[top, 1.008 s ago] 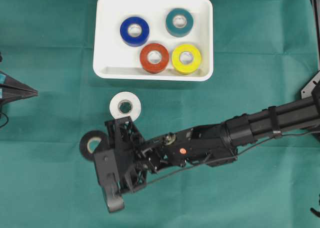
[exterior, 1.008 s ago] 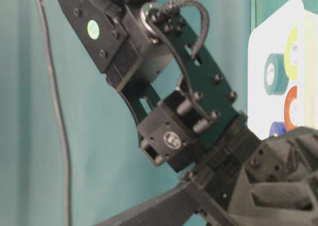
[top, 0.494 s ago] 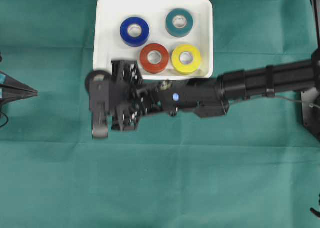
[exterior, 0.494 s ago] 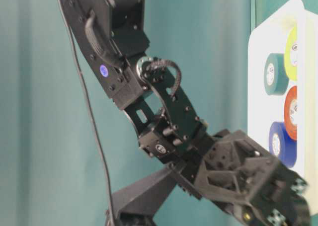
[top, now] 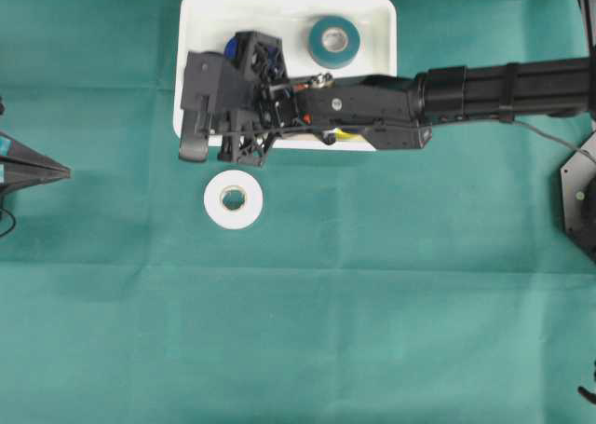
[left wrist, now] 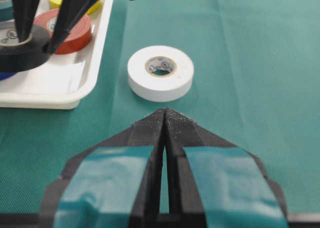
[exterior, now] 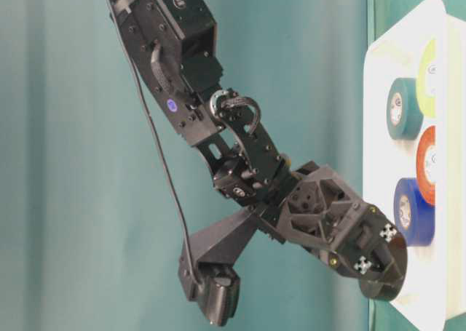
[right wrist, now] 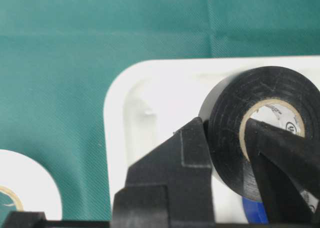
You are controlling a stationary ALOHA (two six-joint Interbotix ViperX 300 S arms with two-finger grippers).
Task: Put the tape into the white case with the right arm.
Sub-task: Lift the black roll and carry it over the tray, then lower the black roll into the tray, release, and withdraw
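1. Right gripper (right wrist: 225, 163) is clamped on the black tape roll (right wrist: 260, 128), 1 finger against the outside wall and the other through the cardboard core.
2. A second ago the right arm (top: 484, 88) lay low over the cloth, near the white tape roll (top: 233, 200); it has since swung across and now hangs over the left end of the white case (top: 289, 0).
3. Judged from that, pickup and carry are done; only lowering and letting go remain.
4. Black roll sits above the case floor near the blue roll (exterior: 413, 211); I cannot tell if it touches.
5. Left gripper (left wrist: 164, 119) rests pinched shut, blue-banded, apart from the work.
6. Materials: the case is smooth glossy plastic with rounded corners and a raised rim; the rolls are slick vinyl rings on card cores; the green cloth (top: 372, 331) is finely woven and matte, faintly creased.
7. 1 white roll is left on the cloth.
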